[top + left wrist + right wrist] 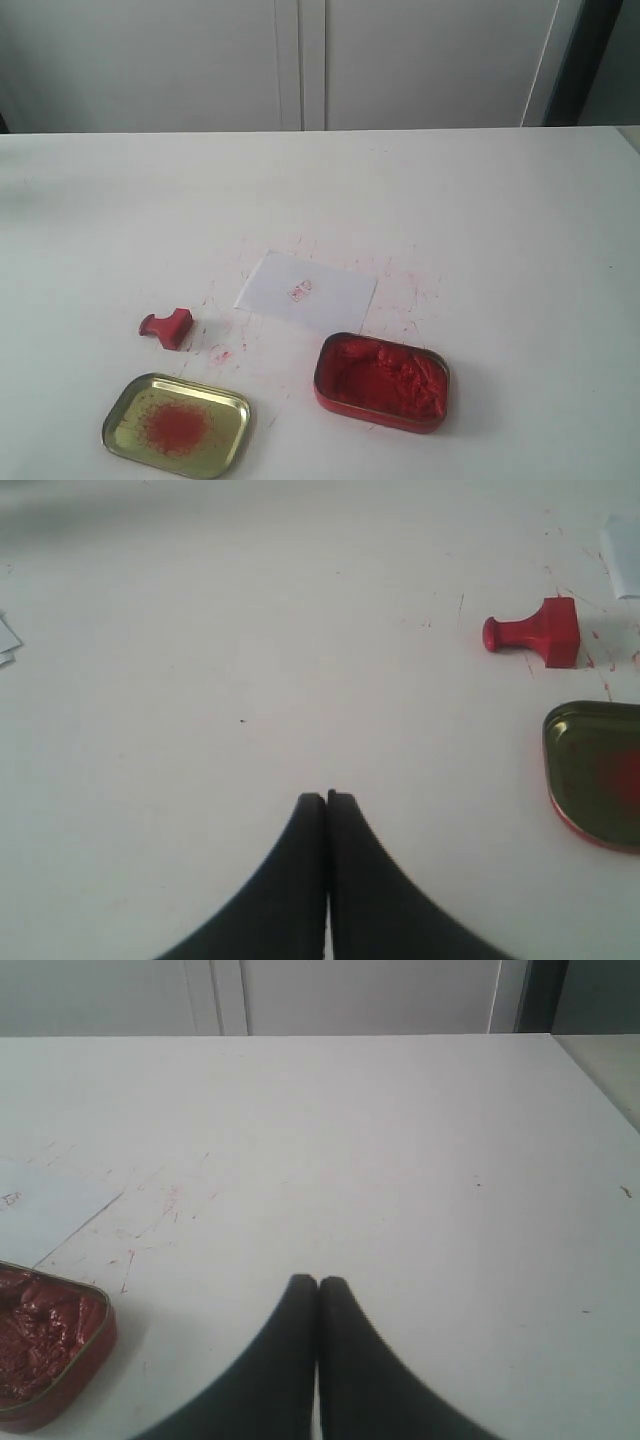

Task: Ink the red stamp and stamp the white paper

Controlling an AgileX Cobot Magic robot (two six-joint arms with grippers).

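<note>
The red stamp (167,327) lies on its side on the table, left of the white paper (306,289); the left wrist view also shows the stamp (535,635). The paper bears a faint red mark and its corner shows in the right wrist view (45,1205). My left gripper (326,798) is shut on nothing, well away from the stamp. My right gripper (318,1282) is shut and empty too, over bare table beside the red tin (45,1345). Neither gripper appears in the exterior view.
A red rectangular tin of lumpy ink paste (382,381) sits in front of the paper. A shallow gold tin with a red smear (177,424) lies near the front edge, below the stamp. Red ink specks (222,354) dot the tabletop.
</note>
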